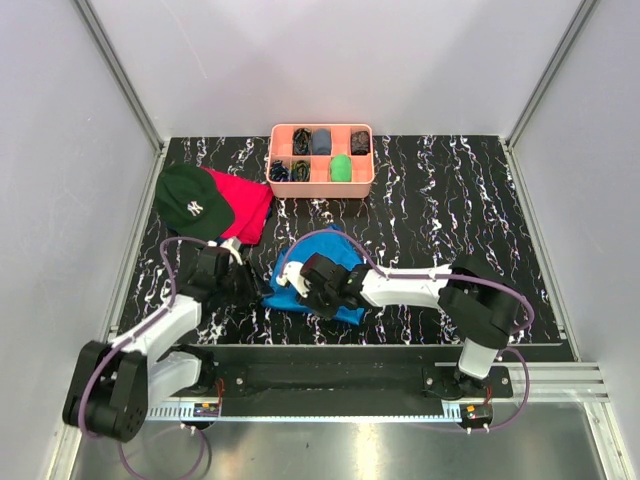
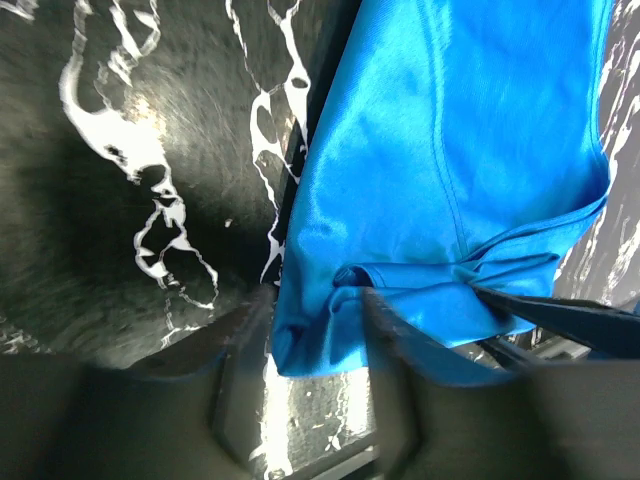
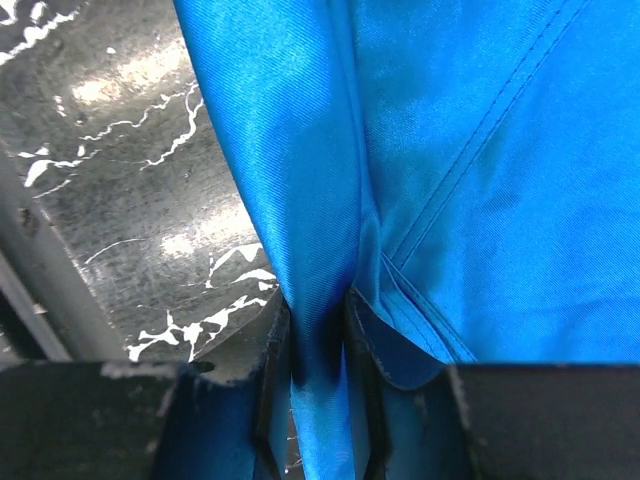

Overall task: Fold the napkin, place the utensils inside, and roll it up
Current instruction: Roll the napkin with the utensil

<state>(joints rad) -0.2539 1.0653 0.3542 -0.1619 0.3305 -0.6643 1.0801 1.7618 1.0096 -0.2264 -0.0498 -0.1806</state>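
The bright blue napkin (image 1: 340, 255) lies bunched on the black marbled table, near the front and middle. My left gripper (image 1: 250, 283) is at its left edge. In the left wrist view a bunched corner of the napkin (image 2: 450, 150) fills the narrow gap between the jaws of the left gripper (image 2: 318, 325). My right gripper (image 1: 303, 287) sits on the napkin's front middle part. In the right wrist view it (image 3: 318, 320) is shut on a raised fold of the napkin (image 3: 480, 150). No utensils show in any view.
A pink compartment tray (image 1: 322, 191) with small dark and green items stands at the back. A red cloth (image 1: 252, 200) and a dark green cap (image 1: 190, 200) lie at the left. Enclosure walls stand on three sides.
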